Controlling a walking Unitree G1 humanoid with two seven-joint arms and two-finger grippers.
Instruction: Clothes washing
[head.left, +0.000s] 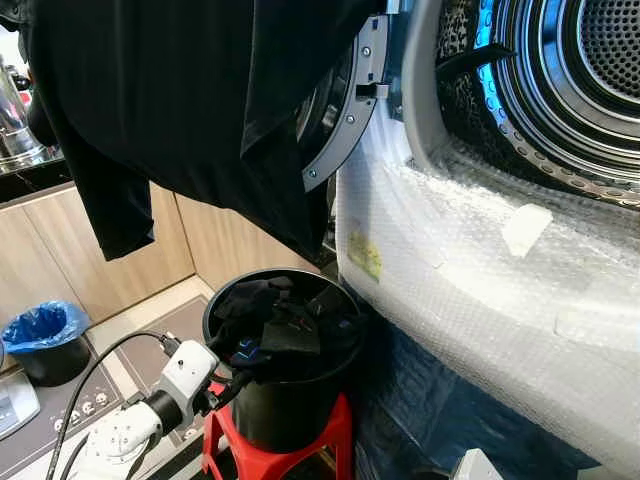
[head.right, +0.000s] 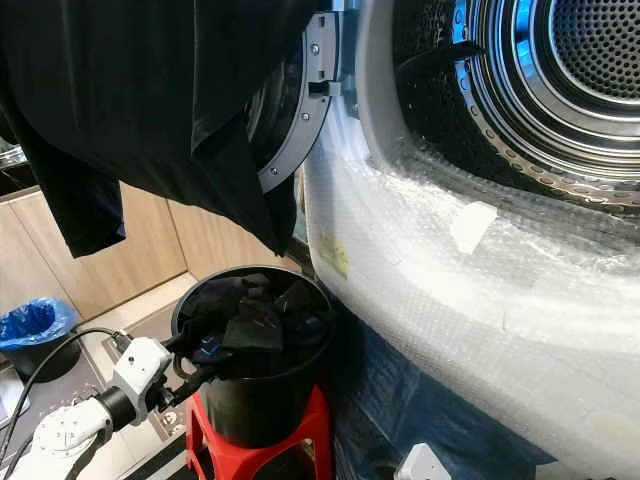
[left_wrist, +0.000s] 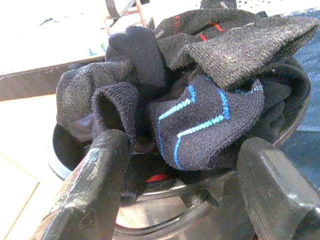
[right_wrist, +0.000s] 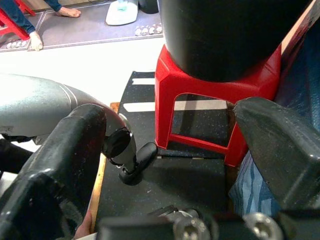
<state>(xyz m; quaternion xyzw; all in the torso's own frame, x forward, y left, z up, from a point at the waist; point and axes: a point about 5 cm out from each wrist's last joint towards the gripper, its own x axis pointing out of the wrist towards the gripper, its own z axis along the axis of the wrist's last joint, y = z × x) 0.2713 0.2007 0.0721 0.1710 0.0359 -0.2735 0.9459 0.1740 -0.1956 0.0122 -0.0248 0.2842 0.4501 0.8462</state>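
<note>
The black bucket (head.left: 290, 400) of socks (left_wrist: 200, 120) stands on a red stool (head.left: 275, 455), just beside the bubble-wrapped washing machine (head.left: 480, 260); the left gripper (head.left: 228, 385) reaches over the bucket's rim, fingers spread wide and holding nothing; the right gripper (right_wrist: 170, 150) hangs low beside the stool, fingers wide apart; a black garment (head.left: 170, 90) hangs above the bucket

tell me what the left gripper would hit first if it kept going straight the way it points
Probably the navy sock with light blue stripes, which sits right ahead between the open fingers of the left gripper on the heap in the black bucket. The bucket's near rim is close below that line, so depth is uncertain.
</note>
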